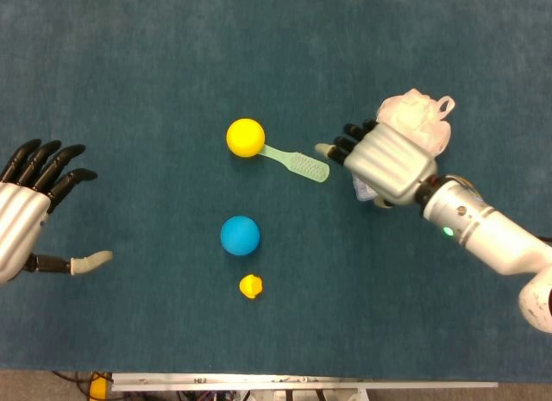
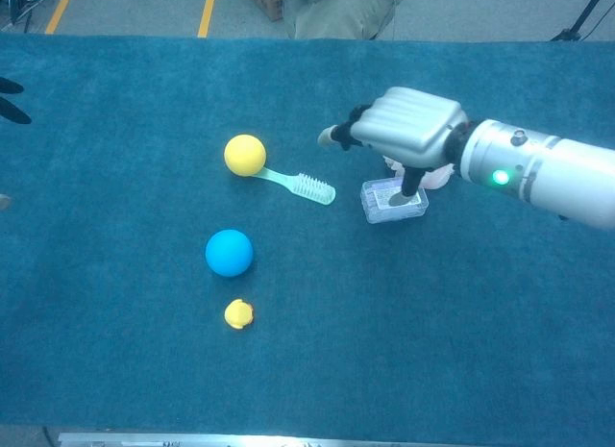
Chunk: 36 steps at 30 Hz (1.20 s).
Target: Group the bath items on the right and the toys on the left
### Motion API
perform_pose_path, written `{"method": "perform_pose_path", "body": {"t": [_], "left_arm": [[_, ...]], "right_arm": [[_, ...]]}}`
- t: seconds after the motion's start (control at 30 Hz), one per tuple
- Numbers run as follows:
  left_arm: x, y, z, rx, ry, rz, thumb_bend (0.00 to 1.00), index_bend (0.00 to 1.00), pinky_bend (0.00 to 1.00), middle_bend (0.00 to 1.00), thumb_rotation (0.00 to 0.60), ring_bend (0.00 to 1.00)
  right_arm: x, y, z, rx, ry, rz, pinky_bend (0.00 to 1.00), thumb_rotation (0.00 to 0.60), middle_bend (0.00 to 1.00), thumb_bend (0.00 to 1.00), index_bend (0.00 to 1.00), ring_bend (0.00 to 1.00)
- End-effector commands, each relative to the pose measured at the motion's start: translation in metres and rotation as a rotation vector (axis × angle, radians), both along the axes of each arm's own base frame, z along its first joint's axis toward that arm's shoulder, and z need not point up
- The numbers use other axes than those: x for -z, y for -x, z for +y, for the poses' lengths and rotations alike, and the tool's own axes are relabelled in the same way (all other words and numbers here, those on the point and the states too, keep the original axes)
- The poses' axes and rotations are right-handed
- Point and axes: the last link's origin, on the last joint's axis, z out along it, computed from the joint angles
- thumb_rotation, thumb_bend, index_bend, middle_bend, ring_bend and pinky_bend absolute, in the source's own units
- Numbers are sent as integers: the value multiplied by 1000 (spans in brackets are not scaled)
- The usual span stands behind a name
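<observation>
1. Blue cloth covers the bench (image 1: 155, 56). From the head view, the left hand (image 1: 26, 218) hovers at the left edge, fingers spread, holding nothing. The right hand (image 1: 384, 159) hangs right of centre, fingers extended toward the toothbrush (image 1: 297, 162), holding nothing; a clear box (image 1: 366, 191) is partly hidden under it. A loofah (image 1: 418, 116) lies just behind. Near centre, the yellow ball (image 1: 245, 137) touches the toothbrush handle; the blue ball (image 1: 239, 235) and duck (image 1: 250, 286) lie nearer the front edge.

2. From the chest view, the right hand (image 2: 399, 130) is above the clear box (image 2: 392, 199), thumb pointing down at it; whether they touch I cannot tell. Only the left fingertips (image 2: 13, 98) show at the left edge.
</observation>
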Motion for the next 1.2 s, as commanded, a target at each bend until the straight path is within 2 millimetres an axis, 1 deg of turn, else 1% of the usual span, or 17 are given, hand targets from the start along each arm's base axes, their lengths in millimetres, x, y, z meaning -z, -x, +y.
{"method": "perform_pose_path", "body": {"t": [0.03, 0.17, 0.3, 0.43, 0.53, 0.6, 0.63, 0.67, 0.7, 0.73, 0.77, 0.8, 0.83, 0.97, 1.1, 1.2], "left_arm": [[-1, 1, 0, -3, -2, 0, 23, 201, 38, 83, 216, 37], [-4, 2, 2, -6, -10, 2, 23, 201, 38, 83, 217, 37], [-6, 3, 5, -7, -16, 4, 23, 201, 38, 83, 217, 37], [-7, 3, 5, 1, -21, 2, 23, 201, 38, 83, 216, 37], [-8, 3, 5, 4, -23, 5, 23, 201, 38, 83, 219, 37], [-9, 4, 6, 10, -24, 5, 23, 201, 38, 83, 232, 37], [-9, 4, 8, 15, -20, 4, 23, 201, 38, 83, 260, 37], [-8, 4, 10, 18, -15, 3, 22, 201, 38, 83, 309, 37], [-8, 4, 12, 22, -8, 4, 23, 201, 38, 83, 394, 37], [-7, 4, 15, 29, 3, 8, 23, 201, 38, 83, 456, 37], [-6, 3, 17, 36, 11, 10, 23, 201, 38, 83, 536, 37], [-4, 3, 21, 45, 21, 14, 23, 201, 38, 83, 581, 37], [-1, 2, 24, 52, 31, 16, 23, 201, 38, 83, 599, 37], [12, -6, 40, 91, 82, 19, 23, 194, 38, 83, 600, 37], [30, -17, 61, 131, 130, 19, 23, 182, 38, 83, 600, 37], [42, -25, 73, 158, 159, 26, 23, 167, 38, 83, 600, 36]], "right_arm": [[1, -11, 1, -8, -14, -11, 326, 600, 321, 2, 188, 198], [6, -19, 5, -12, -18, -15, 326, 600, 322, 2, 190, 198], [12, -26, 4, 9, -2, -34, 326, 600, 322, 2, 189, 198], [19, -42, -1, 14, 14, -65, 326, 600, 321, 2, 190, 198], [22, -50, -1, 8, 23, -70, 326, 600, 321, 2, 190, 198], [21, -51, 1, 8, 27, -69, 327, 600, 322, 2, 190, 199], [19, -49, 2, 4, 35, -62, 327, 600, 322, 2, 190, 198], [17, -47, 3, 3, 41, -55, 327, 600, 322, 2, 190, 198], [14, -44, 4, 4, 48, -50, 327, 600, 322, 2, 190, 198], [8, -40, 4, 6, 59, -46, 327, 600, 321, 1, 190, 198], [4, -38, 5, 7, 69, -44, 327, 600, 321, 2, 190, 198], [-4, -34, 6, 9, 83, -43, 327, 600, 321, 2, 190, 198], [-10, -30, 7, 12, 93, -44, 326, 600, 321, 2, 190, 198], [-39, -15, 8, 30, 147, -54, 326, 600, 321, 2, 190, 198], [-70, 1, 9, 58, 206, -76, 326, 600, 322, 2, 190, 198], [-88, 12, 11, 72, 239, -86, 326, 600, 321, 2, 190, 199]]}}
